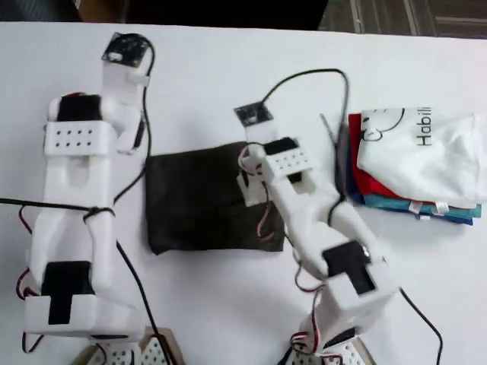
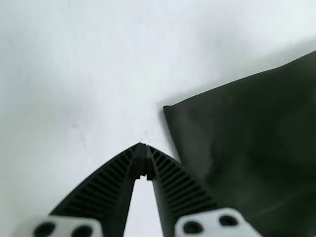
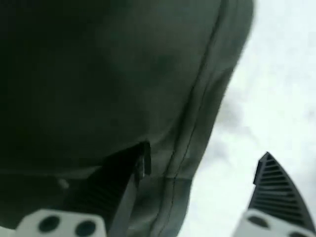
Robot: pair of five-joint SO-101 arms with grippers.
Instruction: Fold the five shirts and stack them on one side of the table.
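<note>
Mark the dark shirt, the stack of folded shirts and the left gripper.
dark shirt (image 1: 194, 201), high view, middle of the folded cloth
stack of folded shirts (image 1: 426, 160), high view, white top shirt
left gripper (image 2: 142, 148), left wrist view, where its fingertips meet

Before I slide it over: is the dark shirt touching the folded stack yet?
Apart. The high view shows bare table between the dark shirt and the folded stack.

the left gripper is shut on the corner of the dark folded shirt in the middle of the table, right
The left gripper is shut, but on nothing: the left wrist view shows its tips over the bare white table, beside the corner of the dark folded shirt, not on it.
</note>
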